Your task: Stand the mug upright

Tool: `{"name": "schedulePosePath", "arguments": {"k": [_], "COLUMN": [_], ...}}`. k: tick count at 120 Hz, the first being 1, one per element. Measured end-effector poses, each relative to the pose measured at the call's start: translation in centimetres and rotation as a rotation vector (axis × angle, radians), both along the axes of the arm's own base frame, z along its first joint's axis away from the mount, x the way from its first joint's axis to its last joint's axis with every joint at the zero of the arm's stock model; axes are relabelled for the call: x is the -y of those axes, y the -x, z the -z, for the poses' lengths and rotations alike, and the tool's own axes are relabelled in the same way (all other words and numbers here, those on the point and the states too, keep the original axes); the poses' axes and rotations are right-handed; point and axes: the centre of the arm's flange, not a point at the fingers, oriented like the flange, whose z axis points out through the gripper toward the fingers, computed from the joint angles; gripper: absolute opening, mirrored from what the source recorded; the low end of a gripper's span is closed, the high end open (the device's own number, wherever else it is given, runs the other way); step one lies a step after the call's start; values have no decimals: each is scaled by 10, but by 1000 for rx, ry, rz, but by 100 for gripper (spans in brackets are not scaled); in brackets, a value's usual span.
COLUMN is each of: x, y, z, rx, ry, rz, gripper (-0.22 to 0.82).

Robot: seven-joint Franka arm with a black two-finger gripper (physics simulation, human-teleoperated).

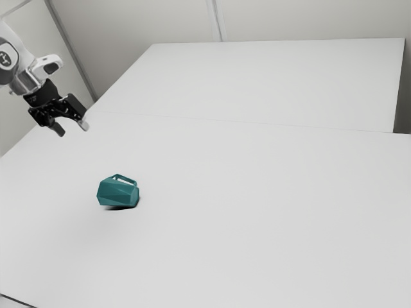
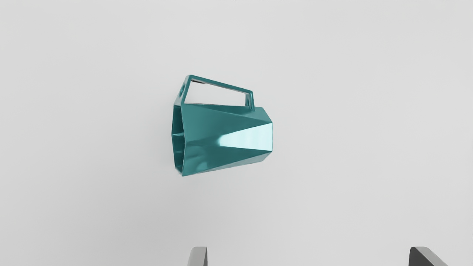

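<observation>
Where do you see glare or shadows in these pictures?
Exterior view: a thin dark shadow hugs the underside of the tipped mug, while the table looks pale and fairly evenly lit. Wrist view: a bright, almost white glare covers one facet towards the mug's base, and faint, soft shading lies beside its mouth.

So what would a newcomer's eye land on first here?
The teal faceted mug, the one strong color, lying on its side on the white table toward the exterior view's left. Next, the black gripper, open and raised near that view's left edge, clear of the mug. Then the mug's angular handle, an open loop along its side.
</observation>
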Motion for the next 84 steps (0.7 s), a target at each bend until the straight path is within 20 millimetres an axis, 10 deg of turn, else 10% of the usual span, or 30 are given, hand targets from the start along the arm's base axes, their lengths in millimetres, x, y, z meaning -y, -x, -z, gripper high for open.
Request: {"name": "schedulePosePath", "arguments": {"k": [84], "x": [-95], "y": [55], "z": [125], "rx": [253], "ry": [251], "rz": [55], "gripper": [60]}}
